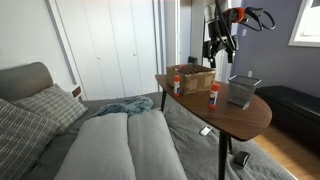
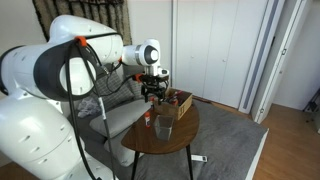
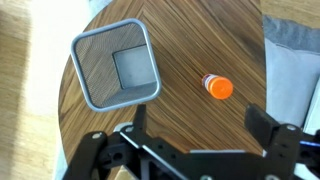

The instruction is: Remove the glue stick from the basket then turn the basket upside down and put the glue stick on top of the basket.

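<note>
The grey mesh basket point(image 3: 115, 65) stands upright on the round wooden table, opening up, and it is empty. It also shows in both exterior views point(image 1: 242, 90) point(image 2: 163, 128). The glue stick point(image 3: 217, 87) stands upright on the table beside the basket, apart from it. From above I see mostly its orange cap. In an exterior view point(image 1: 214, 95) it is a slim white tube with a red cap. My gripper point(image 3: 200, 121) is open and empty. It hangs well above the table point(image 1: 220, 45), roughly over the glue stick.
A brown cardboard box point(image 1: 196, 78) stands at the far end of the table point(image 3: 180, 40). A second red-capped glue stick point(image 1: 177, 85) stands next to it. A sofa with cushions point(image 1: 120, 140) lies beside the table. The table edge is close to the basket.
</note>
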{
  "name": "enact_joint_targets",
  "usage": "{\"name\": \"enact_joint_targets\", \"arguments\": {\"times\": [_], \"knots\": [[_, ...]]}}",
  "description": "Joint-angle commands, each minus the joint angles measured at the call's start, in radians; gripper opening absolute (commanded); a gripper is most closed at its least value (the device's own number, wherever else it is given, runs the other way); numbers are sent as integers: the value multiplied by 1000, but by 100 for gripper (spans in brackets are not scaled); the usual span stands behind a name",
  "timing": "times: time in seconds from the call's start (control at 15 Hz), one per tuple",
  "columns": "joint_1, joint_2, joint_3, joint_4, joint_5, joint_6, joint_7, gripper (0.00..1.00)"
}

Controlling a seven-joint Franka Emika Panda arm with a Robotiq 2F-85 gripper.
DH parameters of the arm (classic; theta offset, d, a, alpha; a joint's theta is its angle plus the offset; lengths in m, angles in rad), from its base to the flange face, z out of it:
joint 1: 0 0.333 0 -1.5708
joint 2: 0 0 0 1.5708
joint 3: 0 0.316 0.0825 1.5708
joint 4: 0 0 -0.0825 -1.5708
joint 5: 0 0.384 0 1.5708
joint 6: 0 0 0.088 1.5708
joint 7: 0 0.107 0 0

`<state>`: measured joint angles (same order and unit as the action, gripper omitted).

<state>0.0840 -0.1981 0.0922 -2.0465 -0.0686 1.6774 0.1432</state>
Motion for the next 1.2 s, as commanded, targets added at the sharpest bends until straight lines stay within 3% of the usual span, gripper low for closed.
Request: {"name": "enact_joint_targets", "arguments": {"times": [0.0, 0.53, 0.87, 1.0, 1.13], "knots": [[-46, -48, -42, -65, 75, 47, 81, 100], [-112, -115, -102, -251, 220, 266, 175, 100], [-128, -128, -93, -332, 213, 358, 242, 98], [-132, -125, -92, -355, 208, 395, 267, 73], [-137, -126, -95, -375, 207, 423, 281, 61]]}}
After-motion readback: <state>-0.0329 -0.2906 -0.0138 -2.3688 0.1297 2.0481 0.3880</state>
